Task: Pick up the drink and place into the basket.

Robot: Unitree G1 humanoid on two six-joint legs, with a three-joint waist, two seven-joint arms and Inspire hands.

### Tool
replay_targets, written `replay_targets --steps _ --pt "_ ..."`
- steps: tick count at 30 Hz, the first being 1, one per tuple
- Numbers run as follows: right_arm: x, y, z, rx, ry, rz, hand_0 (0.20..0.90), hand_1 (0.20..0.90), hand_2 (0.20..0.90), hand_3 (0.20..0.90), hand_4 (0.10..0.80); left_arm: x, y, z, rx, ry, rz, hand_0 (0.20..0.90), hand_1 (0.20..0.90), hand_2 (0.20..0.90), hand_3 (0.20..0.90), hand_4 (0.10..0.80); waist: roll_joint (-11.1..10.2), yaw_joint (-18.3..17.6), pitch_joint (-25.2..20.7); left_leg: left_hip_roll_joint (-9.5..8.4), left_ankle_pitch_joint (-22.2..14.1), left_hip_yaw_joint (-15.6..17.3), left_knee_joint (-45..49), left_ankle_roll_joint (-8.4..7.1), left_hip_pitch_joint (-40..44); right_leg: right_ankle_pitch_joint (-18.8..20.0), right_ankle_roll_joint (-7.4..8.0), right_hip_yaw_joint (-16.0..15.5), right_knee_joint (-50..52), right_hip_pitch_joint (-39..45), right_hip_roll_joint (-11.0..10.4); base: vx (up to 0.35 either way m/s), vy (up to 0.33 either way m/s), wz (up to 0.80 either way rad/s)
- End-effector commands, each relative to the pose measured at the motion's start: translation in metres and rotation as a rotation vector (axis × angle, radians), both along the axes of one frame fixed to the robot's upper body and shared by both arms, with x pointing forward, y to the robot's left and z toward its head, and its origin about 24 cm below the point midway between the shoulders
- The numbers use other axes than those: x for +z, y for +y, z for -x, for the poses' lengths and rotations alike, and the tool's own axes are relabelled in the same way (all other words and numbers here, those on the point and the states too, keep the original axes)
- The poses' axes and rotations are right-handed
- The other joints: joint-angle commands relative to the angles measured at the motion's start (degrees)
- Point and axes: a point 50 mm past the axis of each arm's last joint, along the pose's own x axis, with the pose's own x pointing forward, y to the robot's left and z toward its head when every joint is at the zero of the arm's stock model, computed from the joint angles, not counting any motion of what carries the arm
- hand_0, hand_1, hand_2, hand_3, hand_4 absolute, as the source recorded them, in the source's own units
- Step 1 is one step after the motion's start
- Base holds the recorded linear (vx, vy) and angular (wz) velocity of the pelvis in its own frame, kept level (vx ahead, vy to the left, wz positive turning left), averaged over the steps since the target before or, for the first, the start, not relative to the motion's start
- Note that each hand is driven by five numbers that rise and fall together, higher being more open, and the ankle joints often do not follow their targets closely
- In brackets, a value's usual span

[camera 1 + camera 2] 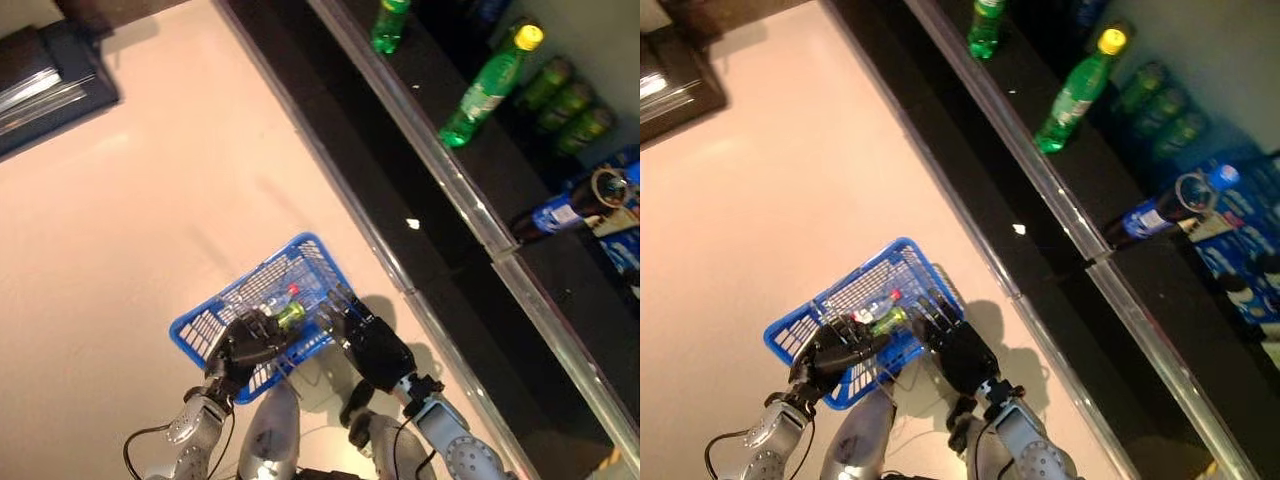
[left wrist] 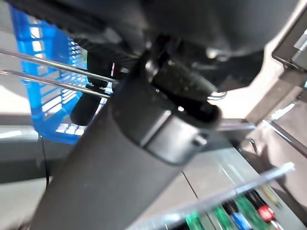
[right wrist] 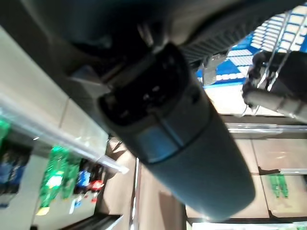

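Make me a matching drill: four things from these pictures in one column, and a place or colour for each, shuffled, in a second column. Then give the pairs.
Things:
1. basket
2. yellow-capped bottle
3. small drink bottle
4. right hand

Places or colours:
A. lying inside the basket
B. blue, held above the floor
C. at the basket's rim on the shelf side
D. green, standing on the dark shelf

Pairs: 1-B, 2-D, 3-A, 4-C

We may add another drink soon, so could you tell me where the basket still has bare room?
The basket has bare mesh at its far right end, beyond the bottle. It is crowded on the near side: the bottle lies mid-basket, the left robot hand grips the handle there, and the right robot hand sits at the right corner.
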Motion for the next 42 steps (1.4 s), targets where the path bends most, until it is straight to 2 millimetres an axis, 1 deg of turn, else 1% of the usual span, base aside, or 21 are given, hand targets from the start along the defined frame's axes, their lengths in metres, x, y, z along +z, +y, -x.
replay_targets --steps 1,3,5,8,10,12,16,17,21,22,24,25,26,29,30,34,36,37,40,41,42 --pt "0.000 0.000 0.010 0.012 -0.075 -0.032 0.900 0.900 0.900 0.900 0.800 0.057 0.006 -0.028 0.072 -0.409 -0.066 0.300 0.300 0.300 0.200 0.100 1.62 -1.54 -8.51 -0.94 0.12 4.57 -2.05 1.78 0.90 6.30 7.47 2.79 -0.84 -0.62 -4.12 0.023 0.081 -0.29" --pt "-0.010 -0.009 0.011 -0.067 -0.041 -0.005 0.900 0.900 0.900 0.900 0.800 0.040 0.015 -0.026 0.145 -0.307 -0.099 0.300 0.300 0.300 0.200 0.100 1.58 -2.22 -9.14 -1.15 -0.68 5.85 -1.02 2.19 0.81 6.92 7.94 3.27 -0.26 -0.63 -5.02 0.016 0.089 -0.20" --pt "-0.025 -0.022 0.016 -0.135 0.006 0.116 0.900 0.900 0.900 0.900 0.800 0.019 0.029 -0.017 0.233 -0.210 -0.139 0.300 0.300 0.300 0.200 0.100 1.79 -3.16 -9.80 -1.51 -1.37 6.87 -1.00 2.71 1.66 7.39 8.29 4.33 0.79 -0.49 -5.25 0.020 0.088 -0.30" --pt "-0.037 -0.034 0.022 -0.180 0.046 0.266 0.900 0.900 0.900 0.900 0.800 0.001 0.035 -0.008 0.324 -0.090 -0.106 0.300 0.300 0.300 0.200 0.100 2.28 -4.42 -11.08 -1.63 -1.44 7.06 -1.90 3.18 2.24 6.40 8.07 6.74 0.63 -0.43 -3.86 0.002 0.026 -0.25" --pt "-0.051 -0.045 0.032 -0.211 0.098 0.370 0.900 0.900 0.900 0.900 0.800 -0.020 0.040 0.001 0.367 0.017 -0.112 0.300 0.300 0.300 0.200 0.100 2.84 -6.71 -12.48 -2.24 -1.25 4.65 -3.45 3.59 3.05 4.04 5.92 12.61 0.20 0.14 0.44 0.028 -0.041 -0.06" --pt "-0.064 -0.052 0.037 -0.234 0.160 0.502 0.900 0.900 0.900 0.900 0.800 -0.034 0.038 0.004 0.411 0.115 -0.075 0.300 0.300 0.300 0.200 0.100 2.88 -8.51 -13.72 -2.82 -0.96 2.19 -4.59 3.44 4.23 2.57 3.56 16.14 0.63 0.40 4.61 0.049 -0.102 0.37" --pt "-0.088 -0.062 0.050 -0.216 0.260 0.749 0.900 0.900 0.900 0.900 0.800 -0.056 0.036 0.020 0.524 0.236 0.033 0.300 0.300 0.300 0.200 0.100 3.15 -9.23 -14.98 -2.96 0.07 0.14 -5.15 2.22 5.61 1.62 1.22 17.55 -0.43 1.91 7.10 -0.012 -0.113 0.53" --pt "-0.098 -0.064 0.054 -0.175 0.304 0.882 0.900 0.900 0.900 0.900 0.800 -0.064 0.034 0.029 0.604 0.279 0.119 0.300 0.300 0.300 0.200 0.100 3.43 -8.62 -15.12 -2.66 0.82 -0.08 -5.57 1.40 6.01 1.46 0.77 16.03 -1.53 2.90 7.20 -0.061 -0.092 0.53" --pt "-0.113 -0.068 0.065 -0.085 0.362 1.036 0.900 0.900 0.900 0.900 0.800 -0.075 0.030 0.045 0.699 0.322 0.217 0.300 0.300 0.300 0.200 0.100 4.18 -7.58 -15.02 -1.80 3.27 -0.21 -7.17 -0.45 5.18 1.58 0.32 14.85 -4.24 4.61 7.66 -0.090 -0.064 0.30" --pt "-0.117 -0.070 0.068 -0.085 0.409 1.071 0.900 0.900 0.900 0.900 0.800 -0.078 0.028 0.047 0.708 0.339 0.228 0.300 0.300 0.300 0.200 0.100 4.42 -7.40 -14.94 -1.16 4.38 1.11 -7.44 -1.26 4.02 1.46 0.22 14.07 -4.51 5.12 7.75 -0.089 -0.004 0.17" --pt "-0.123 -0.076 0.076 -0.094 0.487 1.111 0.900 0.900 0.900 0.900 0.800 -0.081 0.023 0.047 0.731 0.378 0.251 0.300 0.300 0.300 0.200 0.100 4.55 -8.16 -14.88 0.56 4.69 7.11 -5.93 -2.19 2.47 0.91 -0.12 11.39 -4.36 5.76 7.31 -0.095 0.027 0.42" --pt "-0.126 -0.081 0.082 -0.095 0.527 1.125 0.900 0.900 0.900 0.900 0.800 -0.082 0.022 0.045 0.750 0.403 0.273 0.300 0.300 0.300 0.200 0.100 4.35 -8.99 -14.98 1.71 4.16 11.68 -3.71 -2.48 1.92 0.62 -0.42 9.32 -4.00 5.89 6.60 -0.078 0.100 0.86" --pt "-0.128 -0.084 0.085 -0.093 0.553 1.131 0.900 0.900 0.900 0.900 0.800 -0.084 0.022 0.046 0.770 0.426 0.285 0.300 0.300 0.300 0.200 0.100 3.84 -9.45 -15.16 2.45 3.16 13.47 -1.59 -2.27 2.04 0.72 -0.50 8.25 -3.79 5.68 5.57 -0.065 0.151 1.06" --pt "-0.134 -0.092 0.095 -0.034 0.587 1.159 0.900 0.900 0.900 0.900 0.800 -0.091 0.025 0.061 0.855 0.469 0.321 0.300 0.300 0.300 0.200 0.100 2.65 -9.60 -15.83 2.30 0.28 9.86 0.44 -1.62 4.69 1.72 -0.24 9.36 -4.16 5.16 3.88 0.017 0.245 0.65" --pt "-0.137 -0.096 0.100 -0.029 0.613 1.168 0.900 0.900 0.900 0.900 0.800 -0.094 0.026 0.067 0.883 0.488 0.333 0.300 0.300 0.300 0.200 0.100 2.60 -9.70 -16.38 2.96 0.39 8.86 -0.11 -1.77 5.23 1.93 -0.14 10.09 -4.18 4.68 3.74 0.101 0.295 0.08" --pt "-0.146 -0.111 0.130 -0.070 0.746 1.184 0.900 0.900 0.900 0.900 0.800 -0.100 0.033 0.081 0.924 0.537 0.315 0.300 0.300 0.300 0.200 0.100 3.01 -10.58 -17.26 7.52 1.70 10.12 -2.53 -3.60 7.86 1.21 0.69 10.78 -3.18 4.91 2.57 0.177 0.342 0.41" --pt "-0.149 -0.114 0.138 -0.096 0.788 1.201 0.900 0.900 0.900 0.900 0.800 -0.101 0.033 0.079 0.895 0.548 0.298 0.300 0.300 0.300 0.200 0.100 3.33 -10.84 -16.99 8.25 1.06 11.72 -1.48 -3.94 8.03 0.98 1.49 10.19 -1.99 4.70 0.81 0.221 0.471 0.35" --pt "-0.150 -0.117 0.140 -0.122 0.809 1.258 0.900 0.900 0.900 0.900 0.800 -0.101 0.033 0.076 0.859 0.548 0.275 0.300 0.300 0.300 0.200 0.100 3.44 -11.02 -16.49 8.18 -0.19 13.32 0.85 -3.71 7.62 0.81 2.25 9.90 -0.25 3.99 -1.04 0.265 0.588 0.50" --pt "-0.149 -0.117 0.138 -0.194 0.838 1.325 0.900 0.900 0.900 0.900 0.800 -0.096 0.032 0.065 0.801 0.520 0.227 0.300 0.300 0.300 0.200 0.100 3.29 -10.33 -14.95 5.10 -3.47 12.72 6.50 -1.77 5.64 0.86 3.73 10.79 3.83 3.03 -3.96 0.206 0.461 0.37" --pt "-0.151 -0.114 0.139 -0.222 0.879 1.334 0.900 0.900 0.900 0.900 0.800 -0.093 0.034 0.060 0.776 0.503 0.205 0.300 0.300 0.300 0.200 0.100 3.47 -10.25 -14.18 3.23 -4.69 12.92 6.85 0.15 5.66 1.78 4.89 11.38 8.78 1.61 -5.55 0.285 0.610 0.28" --pt "-0.151 -0.113 0.140 -0.236 0.891 1.356 0.900 0.900 0.900 0.900 0.800 -0.092 0.034 0.058 0.753 0.495 0.188 0.300 0.300 0.300 0.200 0.100 3.93 -10.49 -13.56 1.47 -5.33 12.47 6.18 1.70 6.58 3.79 5.31 12.77 14.55 -0.25 -6.71 0.277 0.583 0.22"
